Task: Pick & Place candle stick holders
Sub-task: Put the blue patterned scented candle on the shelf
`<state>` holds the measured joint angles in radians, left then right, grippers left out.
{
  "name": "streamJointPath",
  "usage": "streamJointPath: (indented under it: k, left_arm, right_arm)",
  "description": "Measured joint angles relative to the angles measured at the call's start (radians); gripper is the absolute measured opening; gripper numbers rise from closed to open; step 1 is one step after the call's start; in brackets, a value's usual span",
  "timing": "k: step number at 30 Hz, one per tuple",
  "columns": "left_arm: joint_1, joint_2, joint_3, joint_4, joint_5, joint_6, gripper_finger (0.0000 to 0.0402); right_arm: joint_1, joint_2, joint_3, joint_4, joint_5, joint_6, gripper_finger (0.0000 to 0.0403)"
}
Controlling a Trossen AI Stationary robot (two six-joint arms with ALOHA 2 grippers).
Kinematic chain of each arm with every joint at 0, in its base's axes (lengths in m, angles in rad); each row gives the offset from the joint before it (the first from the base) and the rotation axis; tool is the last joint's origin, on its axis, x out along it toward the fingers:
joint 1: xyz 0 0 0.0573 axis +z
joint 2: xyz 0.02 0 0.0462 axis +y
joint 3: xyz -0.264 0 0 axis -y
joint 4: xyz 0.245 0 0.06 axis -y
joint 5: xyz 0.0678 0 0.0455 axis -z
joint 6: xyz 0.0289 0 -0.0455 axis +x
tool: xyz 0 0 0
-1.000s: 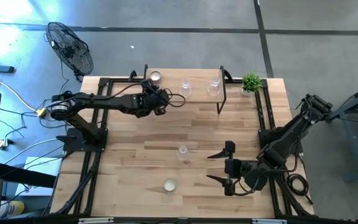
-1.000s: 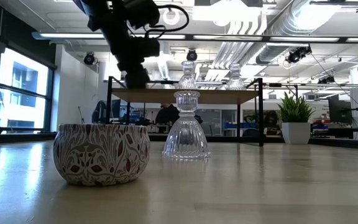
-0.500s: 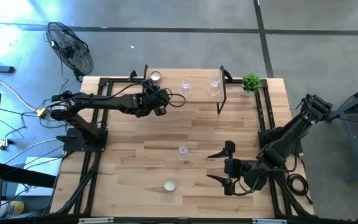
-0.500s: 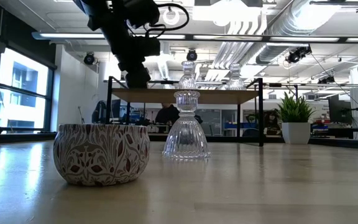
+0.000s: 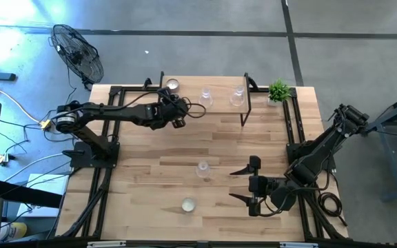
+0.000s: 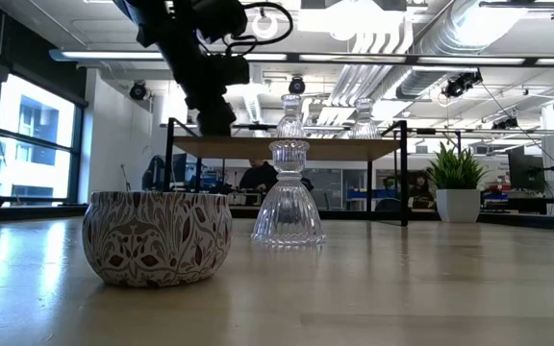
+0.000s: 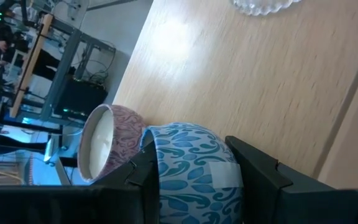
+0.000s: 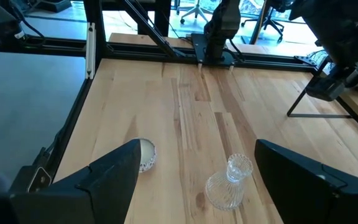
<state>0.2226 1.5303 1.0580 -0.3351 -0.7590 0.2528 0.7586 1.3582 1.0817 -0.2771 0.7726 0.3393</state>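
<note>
The fingers of the left gripper [image 7: 194,186] are seen closed on a blue-patterned tealight cup [image 7: 191,168], held over the left end of the raised shelf [image 5: 219,105] at the far side of the table [image 5: 150,158], beside a pink-patterned tealight cup [image 5: 172,85] already standing there. Compared with the frames of the preceding second, nothing is seen to have changed: both arms and all holders lie as before, so the placement is judged paused just short of release. Two clear glass stemmed holders [image 5: 205,96] [image 5: 238,96] are shown on the shelf, right of the cups. The right gripper [image 5: 252,180] is held wide open and empty at the near right, with one glass stemmed holder [image 5: 202,169] and one patterned tealight cup [image 5: 188,204] left on the table for it
</note>
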Motion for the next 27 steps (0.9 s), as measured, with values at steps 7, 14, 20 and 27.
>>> streamJointPath:
  k: [7, 14, 20, 27]
  left_arm:
    - [0.000, 0.001, 0.000, -0.003, -0.021, -0.042, 0.0158]
    - [0.000, 0.001, 0.000, -0.011, -0.009, -0.002, 0.0163]
    - [0.000, 0.000, 0.000, -0.011, 0.009, 0.022, 0.0163]
    - [0.000, 0.000, 0.000, -0.014, 0.003, -0.002, 0.0164]
  right_arm:
    - [0.000, 0.000, 0.000, 0.000, -0.005, 0.000, 0.0309]
    - [0.000, 0.000, 0.000, 0.000, -0.005, 0.000, 0.0309]
    - [0.000, 0.000, 0.000, 0.000, -0.007, 0.000, 0.0309]
    - [0.000, 0.000, 0.000, 0.000, -0.025, 0.001, 0.0309]
